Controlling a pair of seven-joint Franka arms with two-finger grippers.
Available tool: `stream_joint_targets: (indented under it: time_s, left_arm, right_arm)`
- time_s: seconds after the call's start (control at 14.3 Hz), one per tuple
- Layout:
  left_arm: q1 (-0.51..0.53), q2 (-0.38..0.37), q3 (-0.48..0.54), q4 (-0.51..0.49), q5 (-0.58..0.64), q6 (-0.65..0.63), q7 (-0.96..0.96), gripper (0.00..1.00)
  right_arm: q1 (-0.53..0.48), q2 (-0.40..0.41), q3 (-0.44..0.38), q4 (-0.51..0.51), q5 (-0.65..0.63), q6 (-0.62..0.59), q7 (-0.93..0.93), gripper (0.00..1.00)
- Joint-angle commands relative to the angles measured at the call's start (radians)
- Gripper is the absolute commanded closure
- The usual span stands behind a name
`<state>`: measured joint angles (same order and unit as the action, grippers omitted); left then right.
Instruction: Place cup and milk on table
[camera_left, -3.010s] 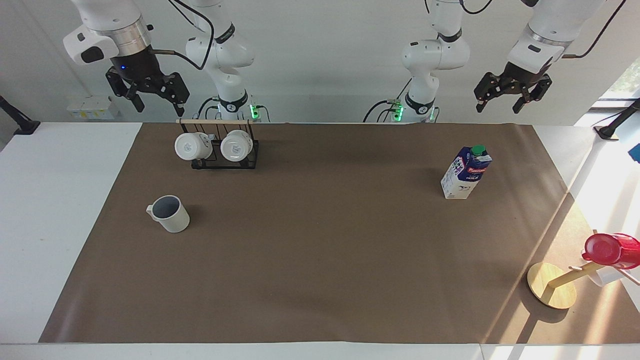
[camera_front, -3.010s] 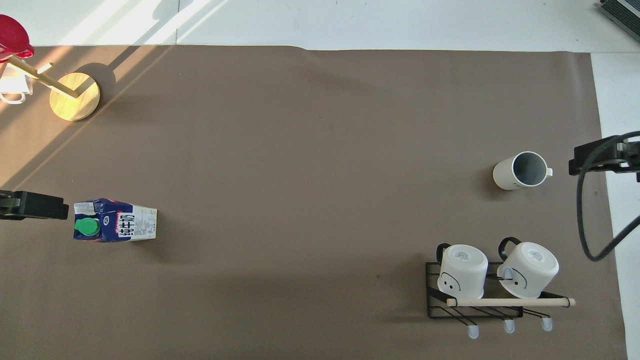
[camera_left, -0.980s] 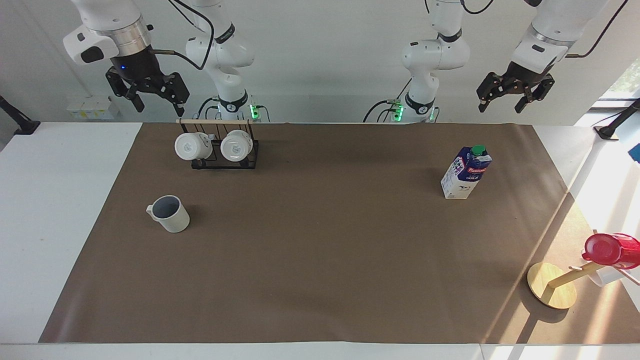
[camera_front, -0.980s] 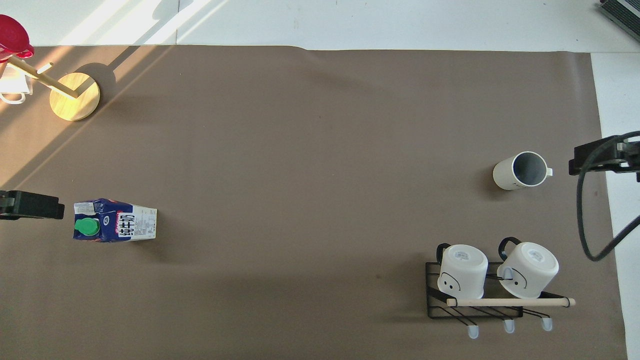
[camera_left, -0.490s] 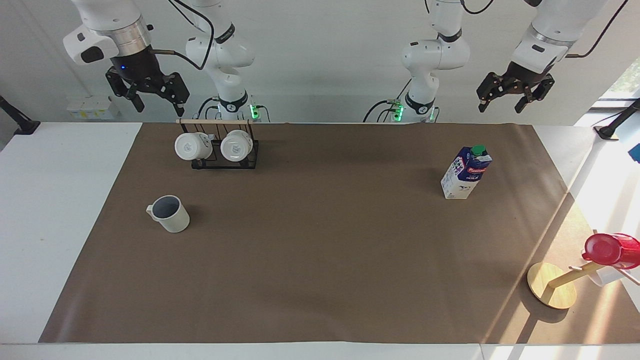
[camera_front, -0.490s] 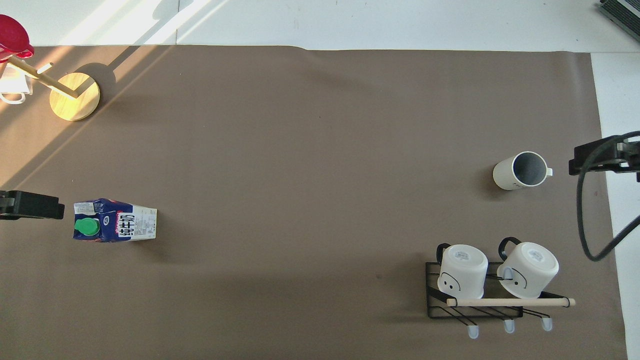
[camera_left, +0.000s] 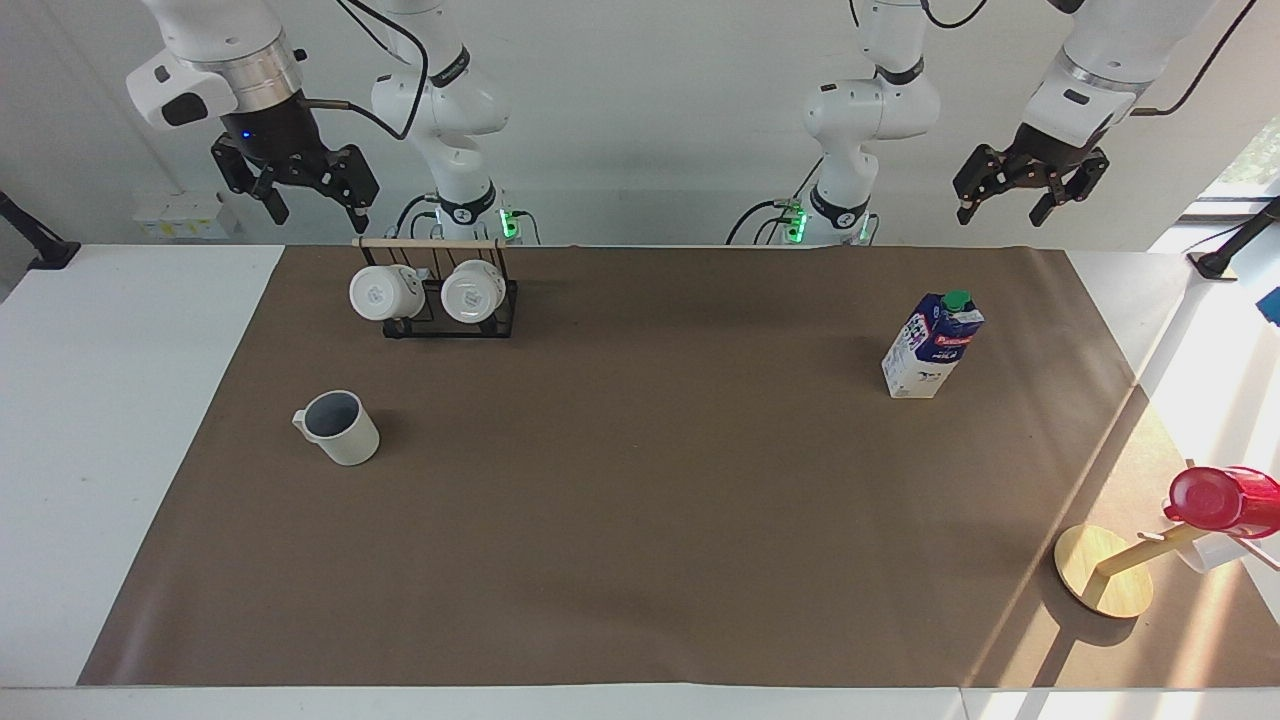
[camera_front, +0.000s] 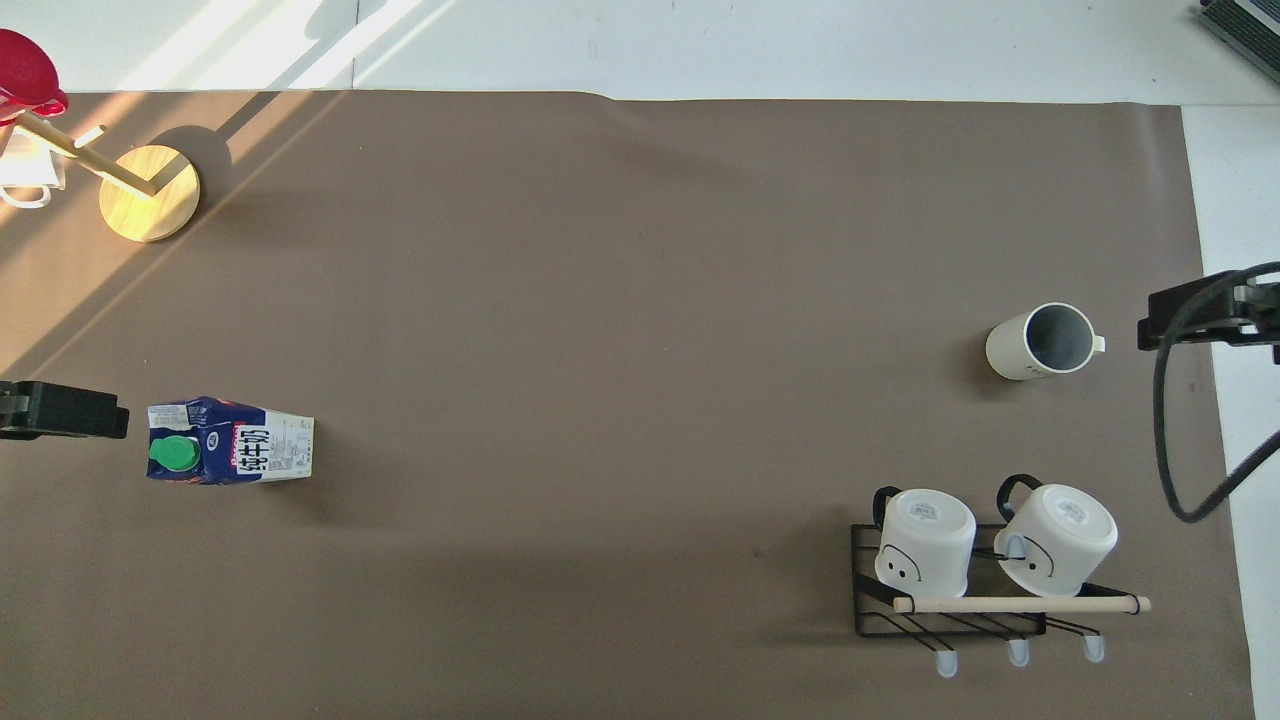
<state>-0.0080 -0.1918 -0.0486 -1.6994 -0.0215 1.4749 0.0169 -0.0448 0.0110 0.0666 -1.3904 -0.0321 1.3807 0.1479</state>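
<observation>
The cup (camera_left: 340, 428) is off-white with a dark grey-blue inside and stands upright on the brown mat (camera_left: 640, 480) toward the right arm's end; it also shows in the overhead view (camera_front: 1040, 342). The milk carton (camera_left: 932, 345) with a green cap stands upright on the mat toward the left arm's end, seen from above in the overhead view (camera_front: 230, 442). My right gripper (camera_left: 312, 210) hangs open and empty, high over the table's near edge by the mug rack. My left gripper (camera_left: 1002, 205) hangs open and empty, high over the near edge by the milk. Both arms wait.
A black wire rack (camera_left: 440, 295) with a wooden bar holds two white mugs, nearer to the robots than the cup. A wooden stand (camera_left: 1105, 582) with a red cup (camera_left: 1215, 500) sits at the left arm's end, farther from the robots.
The left gripper has barely moved since three seconds ago. The cup, the milk and the right arm have not moved.
</observation>
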Motion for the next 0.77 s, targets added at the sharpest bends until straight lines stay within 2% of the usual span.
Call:
stream_joint_targets:
  time_s: [0.0,0.7]
  left_arm:
    - [0.010,0.006,-0.005,0.021,0.002,-0.025,0.000,0.00]
    - [0.008,0.006,-0.005,0.021,0.002,-0.016,-0.002,0.00]
  right_arm:
    - [-0.009,-0.009,-0.001,-0.009,0.017,0.004,-0.021,0.00]
    - [-0.009,-0.009,-0.001,-0.009,0.017,0.004,-0.021,0.00]
